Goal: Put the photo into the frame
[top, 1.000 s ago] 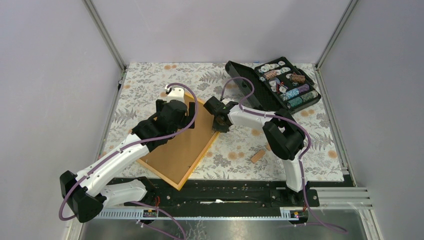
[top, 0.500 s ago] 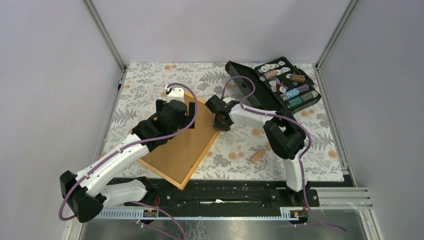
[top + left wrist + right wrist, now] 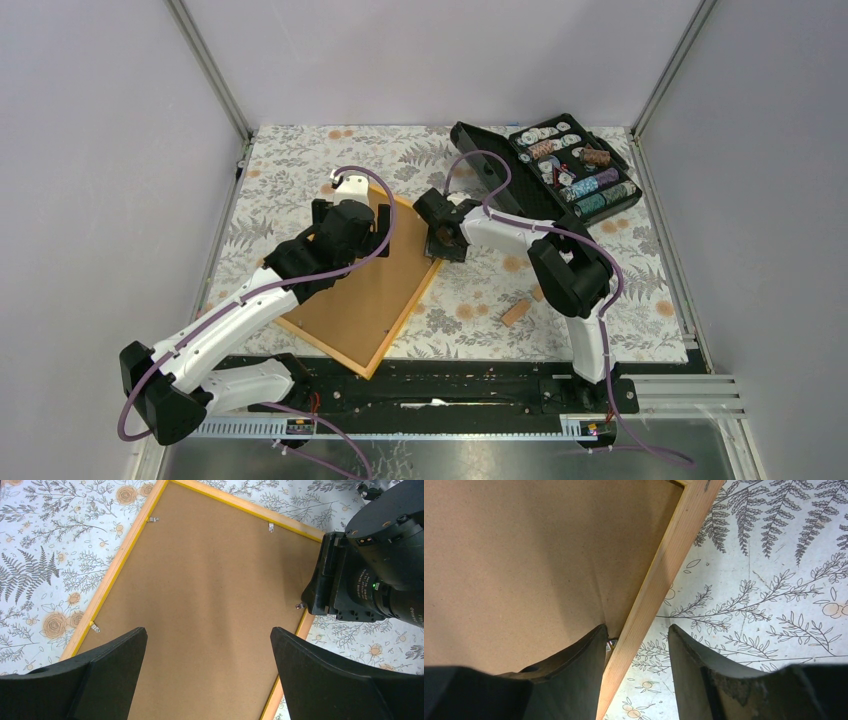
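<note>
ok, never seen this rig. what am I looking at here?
Two robot arms bolted at a table's near edge. One view is from overhead; the other two are from cameras on each wrist. On the flowered cloth lies the frame, brown back up, plus a black case of chips at the far right and a small wooden block. The left gripper hangs open above the backing, holding nothing. The right gripper straddles the frame's right rim, open, apparently not clamped. No photo shows.

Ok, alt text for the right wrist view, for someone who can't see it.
The right gripper straddles the yellow edge of the frame, one black finger over its brown back, the other over the floral cloth. The edge runs diagonally up the view.
</note>
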{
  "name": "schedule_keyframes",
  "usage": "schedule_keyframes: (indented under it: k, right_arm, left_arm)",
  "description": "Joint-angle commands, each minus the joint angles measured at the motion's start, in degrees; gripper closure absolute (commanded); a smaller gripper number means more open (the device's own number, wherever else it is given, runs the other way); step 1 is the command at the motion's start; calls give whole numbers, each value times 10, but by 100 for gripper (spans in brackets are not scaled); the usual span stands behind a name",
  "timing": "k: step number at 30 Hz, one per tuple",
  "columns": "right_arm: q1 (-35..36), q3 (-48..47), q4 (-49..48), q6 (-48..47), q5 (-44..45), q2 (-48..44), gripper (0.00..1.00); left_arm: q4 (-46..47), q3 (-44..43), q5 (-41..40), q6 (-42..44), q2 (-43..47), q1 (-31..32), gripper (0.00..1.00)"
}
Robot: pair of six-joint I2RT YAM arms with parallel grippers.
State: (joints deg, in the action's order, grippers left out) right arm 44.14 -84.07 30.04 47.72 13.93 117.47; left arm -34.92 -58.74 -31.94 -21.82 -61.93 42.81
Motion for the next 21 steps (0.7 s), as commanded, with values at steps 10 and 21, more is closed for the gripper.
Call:
schedule_keyframes:
  k: [10,21]
  right_arm:
    - [-2,6,-2,2,1,-10,82]
    - [-15,-4,-2,-13,27,-15,100]
  left_arm:
    - [24,1,-3,7,7,2,1]
    - [25,1,-5,7,6,2,1]
